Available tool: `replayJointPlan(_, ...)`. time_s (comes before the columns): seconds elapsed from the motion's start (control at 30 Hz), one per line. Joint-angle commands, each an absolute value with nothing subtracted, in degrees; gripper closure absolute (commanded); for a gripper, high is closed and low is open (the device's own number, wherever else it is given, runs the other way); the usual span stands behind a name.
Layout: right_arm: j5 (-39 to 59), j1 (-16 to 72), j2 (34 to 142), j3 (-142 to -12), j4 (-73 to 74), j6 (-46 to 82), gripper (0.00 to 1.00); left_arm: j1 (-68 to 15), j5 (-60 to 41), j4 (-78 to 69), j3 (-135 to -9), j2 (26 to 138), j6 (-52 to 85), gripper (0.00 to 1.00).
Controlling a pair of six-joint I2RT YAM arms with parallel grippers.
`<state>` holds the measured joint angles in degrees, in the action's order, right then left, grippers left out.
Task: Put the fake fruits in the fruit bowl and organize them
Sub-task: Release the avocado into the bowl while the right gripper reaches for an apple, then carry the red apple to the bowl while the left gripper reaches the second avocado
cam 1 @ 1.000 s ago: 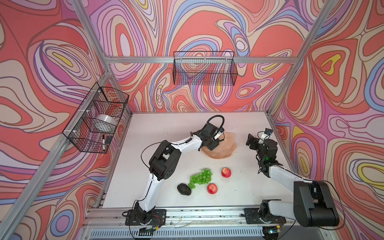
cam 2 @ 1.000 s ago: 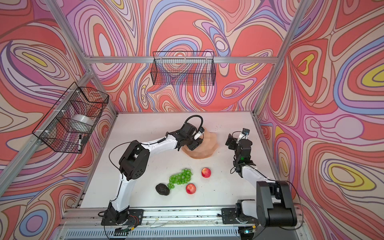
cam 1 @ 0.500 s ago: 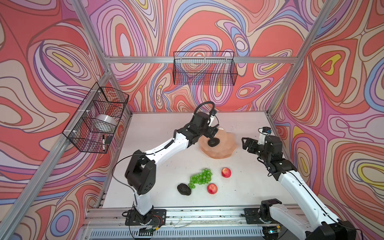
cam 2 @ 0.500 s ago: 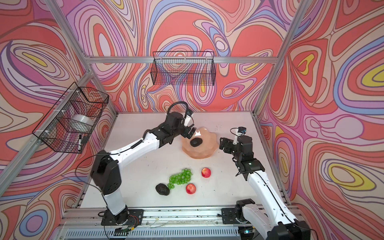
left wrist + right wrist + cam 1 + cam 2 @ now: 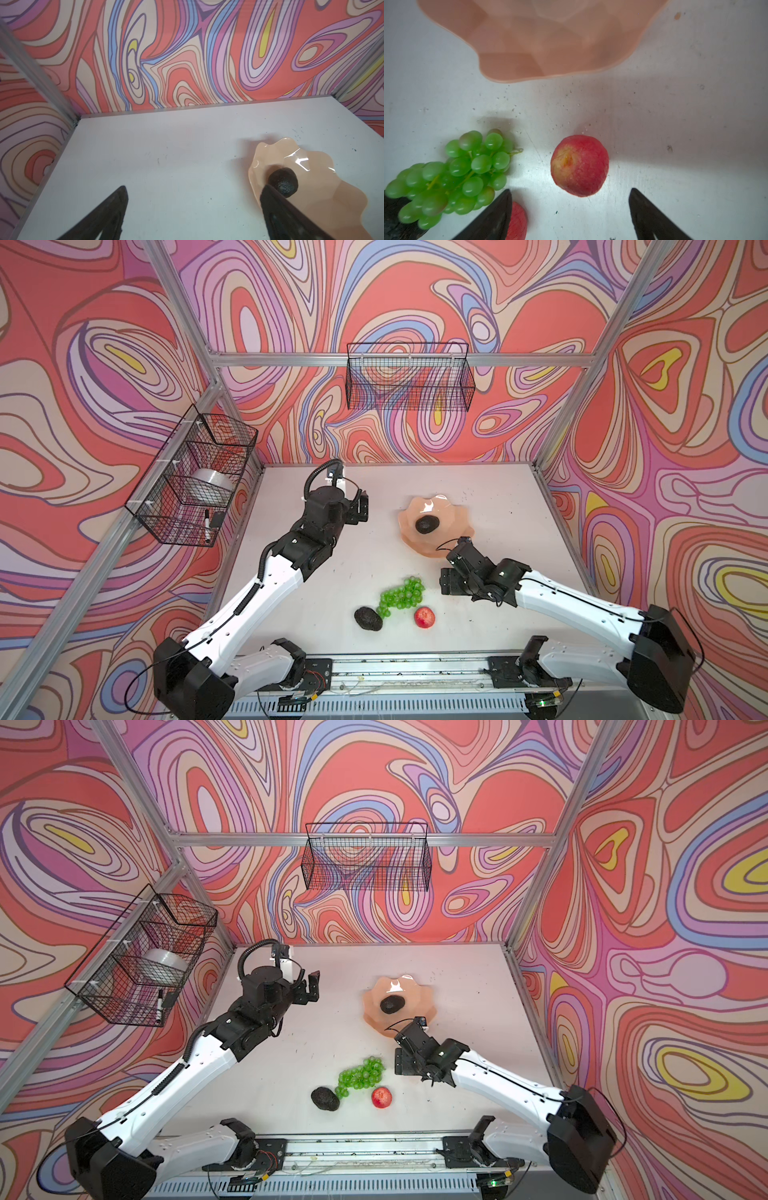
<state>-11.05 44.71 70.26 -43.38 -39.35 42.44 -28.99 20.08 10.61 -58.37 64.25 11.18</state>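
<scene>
One avocado (image 5: 427,524) lies in the fruit bowl (image 5: 451,510), the grapes (image 5: 401,597), the other avocado (image 5: 368,618) and an apple (image 5: 424,617) lie on the counter (image 5: 332,572) nearer the front, the left gripper (image 5: 194,187) is open and empty beside the bowl, and the right gripper (image 5: 570,189) has its jaws apart close to a second apple (image 5: 579,165), gripping nothing.

A white desk (image 5: 374,560), dotted with small dark specks, is boxed in by walls (image 5: 415,290) done up in a swirly red, purple and blue print. An aluminium frame (image 5: 399,360) is run along the edges. A black wire basket (image 5: 409,377) is hung on the back wall. A divided wire basket (image 5: 174,526) is fixed to the left wall. A silvery roll of tape (image 5: 212,483) is kept in its middle compartment, and a marker (image 5: 206,526) is propped in the nearest one.
</scene>
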Motion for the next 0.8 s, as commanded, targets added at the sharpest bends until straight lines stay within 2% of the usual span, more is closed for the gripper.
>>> replayJointPlan(0.0,-14.22,44.91,72.96,-42.63,-37.77,47.18,0.11,-27.43,24.81,17.44,-55.87,59.27,15.56,0.0)
replayJointPlan(0.23,-14.88,44.91,80.55,-42.44,-32.42,47.79,0.19,-26.64,24.26,31.08,-53.39,50.39,23.39,0.0)
replayJointPlan(0.43,-17.46,44.91,83.16,-42.58,-29.96,47.92,0.35,-26.55,21.55,39.05,-50.11,44.34,29.06,0.0)
replayJointPlan(0.53,-19.1,44.91,81.43,-43.99,-32.88,46.9,0.42,-26.63,16.78,46.15,-49.42,43.19,34.05,0.01)
replayJointPlan(0.67,-22.67,44.65,74.67,-47.31,-39.85,44.86,0.48,-26.96,3.52,51.89,-47.04,42.65,38.07,0.05)
replayJointPlan(0.77,-22.48,42.39,71.51,-51.82,-42.67,40.31,0.51,-28.69,-0.04,55.56,-45.43,42.5,42.18,0.06)
